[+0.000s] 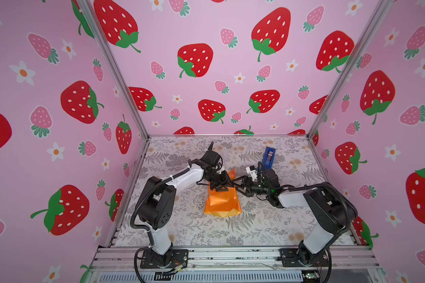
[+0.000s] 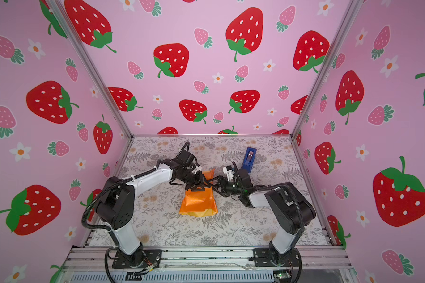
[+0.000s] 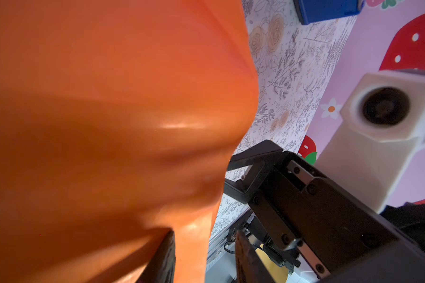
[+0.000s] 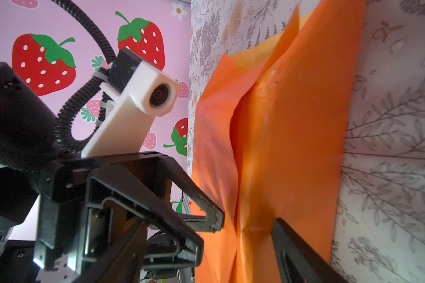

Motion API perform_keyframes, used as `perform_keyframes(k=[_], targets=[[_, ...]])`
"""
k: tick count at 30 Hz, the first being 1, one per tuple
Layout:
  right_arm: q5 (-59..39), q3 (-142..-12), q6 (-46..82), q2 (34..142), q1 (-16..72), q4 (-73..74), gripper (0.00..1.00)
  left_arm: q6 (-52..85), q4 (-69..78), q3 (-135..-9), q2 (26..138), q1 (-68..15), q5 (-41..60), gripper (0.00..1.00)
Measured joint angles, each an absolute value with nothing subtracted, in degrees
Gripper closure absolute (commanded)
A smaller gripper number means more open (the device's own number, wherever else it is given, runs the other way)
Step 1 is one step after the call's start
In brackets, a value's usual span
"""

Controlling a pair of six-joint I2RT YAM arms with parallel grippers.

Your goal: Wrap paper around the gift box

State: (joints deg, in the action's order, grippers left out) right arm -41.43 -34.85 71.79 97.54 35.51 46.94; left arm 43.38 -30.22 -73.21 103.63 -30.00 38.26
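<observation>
The left wrist view is filled by the paper (image 3: 108, 122). In both top views it is seen bundled mid-frame, long axis upper to lower, the gift box presumably hidden inside. Its upper end is flanked by the left gripper (image 1: 223, 188) and right gripper (image 1: 236, 188), both with fingers parted; the left is judged nearer.

paper (image 1: 222, 202) (image 2: 198, 203): glossy orange sheet, creased, folded into lumpy bundle
underside: pale yellow, shows at near edge + at raised far flap (image 4: 268, 46)
pose: long axis runs front-back
place: mid surface (image 1: 268, 220)
gift box: hidden, can't see
</observation>
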Motion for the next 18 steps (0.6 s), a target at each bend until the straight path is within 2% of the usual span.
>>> perform_keyframes(k=[2, 4, 9, 14, 18], targets=[[-41.3, -34.85, 71.77, 97.54, 35.51, 46.63, 0.24, 43.59, -29.58, -72.88, 103.63, -29.98, 38.5, 0.6], [-40.8, -34.87, 71.48, 97.54, 35.51, 45.91, 0.29, 43.83, -28.64, -72.36, 103.63, -29.89, 38.74, 0.68], [-39.38, -35.05, 70.19, 97.54, 35.51, 43.05, 0.45, 44.75, -26.44, -70.87, 103.63, -29.89, 39.42, 0.78], [-37.91, -36.49, 67.61, 97.58, 35.53, 38.59, 0.64, 44.91, -25.71, -70.41, 103.63, -29.87, 39.53, 0.79], [-37.06, -37.63, 65.6, 97.86, 35.62, 35.68, 0.72, 44.88, -25.71, -70.41, 103.48, -29.56, 39.51, 0.75]])
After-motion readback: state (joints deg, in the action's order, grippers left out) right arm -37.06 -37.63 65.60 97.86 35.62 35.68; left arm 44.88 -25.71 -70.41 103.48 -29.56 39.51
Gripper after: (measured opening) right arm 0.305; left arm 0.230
